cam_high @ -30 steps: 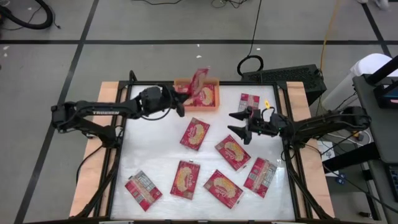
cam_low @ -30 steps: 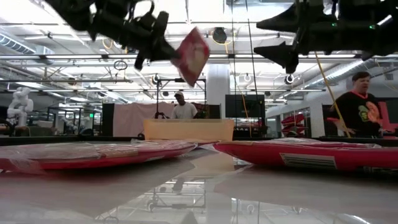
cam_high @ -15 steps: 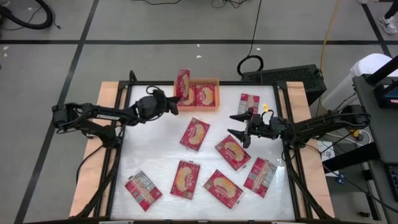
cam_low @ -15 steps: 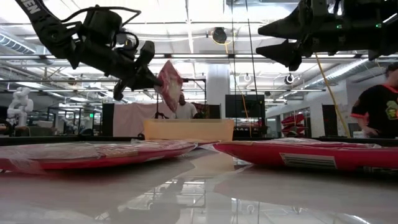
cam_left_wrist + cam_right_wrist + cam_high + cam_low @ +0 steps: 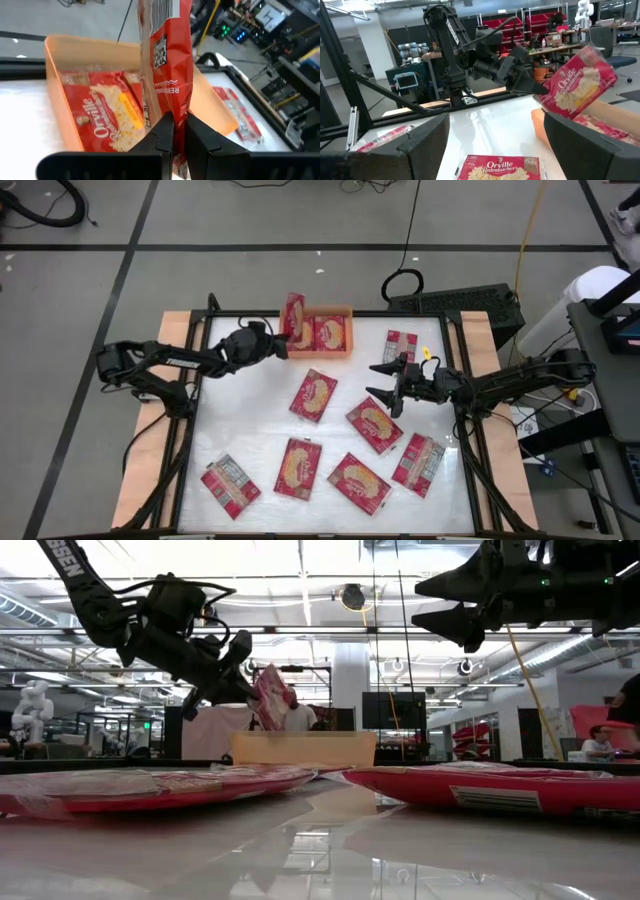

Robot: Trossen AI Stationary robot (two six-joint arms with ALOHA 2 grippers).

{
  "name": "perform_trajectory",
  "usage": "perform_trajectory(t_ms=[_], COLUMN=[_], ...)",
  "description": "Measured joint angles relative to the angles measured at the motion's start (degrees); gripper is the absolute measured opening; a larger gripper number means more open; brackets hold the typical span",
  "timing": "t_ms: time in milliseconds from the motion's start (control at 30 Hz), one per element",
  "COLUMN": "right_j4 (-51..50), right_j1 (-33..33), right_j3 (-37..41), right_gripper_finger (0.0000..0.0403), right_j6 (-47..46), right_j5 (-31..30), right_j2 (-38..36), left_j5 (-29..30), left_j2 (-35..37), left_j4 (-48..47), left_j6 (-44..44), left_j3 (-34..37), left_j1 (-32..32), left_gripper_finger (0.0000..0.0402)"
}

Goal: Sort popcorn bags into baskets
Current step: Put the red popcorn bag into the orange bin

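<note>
Popcorn bag [image 5: 167, 60] upright over basket's [image 5: 345, 310] left edge, pinched by left claw [image 5: 174, 131]; right claw [image 5: 383, 380] gapes.

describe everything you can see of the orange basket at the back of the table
The orange basket is a small, shallow rectangular tray with low walls, plastic by the look, sitting flat at the table's far edge. Two popcorn bags lie flat inside, picture side up. A third bag, pinched upright in the left tool, stands at its left end, lower edge inside. The right tool hovers apart.

Glossy white tabletop [image 5: 260, 430], shiny crinkled popcorn bags [image 5: 313, 395], matt orange tray [image 5: 342, 311]
</note>
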State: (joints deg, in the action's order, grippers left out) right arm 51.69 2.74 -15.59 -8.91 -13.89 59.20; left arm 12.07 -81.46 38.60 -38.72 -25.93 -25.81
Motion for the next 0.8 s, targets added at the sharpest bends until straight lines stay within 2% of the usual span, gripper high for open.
perform_trajectory(t_ms=[233,467,800], right_j4=[0.79,0.82,0.81], right_j1=[-0.09,-0.11,-0.11], right_j3=[0.0,0.0,0.0], right_gripper_finger=[0.0315,0.0315,0.0315], right_j6=[0.12,-0.34,-0.44], right_j5=[-2.63,-2.76,-2.6], right_j2=[0.0,0.0,0.02], left_j5=[-0.04,0.3,1.08], left_j2=[-0.03,-0.83,-0.82], left_j4=[-1.22,-2.55,-3.19], left_j6=[-0.91,-1.06,-1.95], left_j3=[0.0,0.0,0.0], left_j1=[-0.17,-0.35,-2.05], left_gripper_finger=[0.003,0.0038,0.013])
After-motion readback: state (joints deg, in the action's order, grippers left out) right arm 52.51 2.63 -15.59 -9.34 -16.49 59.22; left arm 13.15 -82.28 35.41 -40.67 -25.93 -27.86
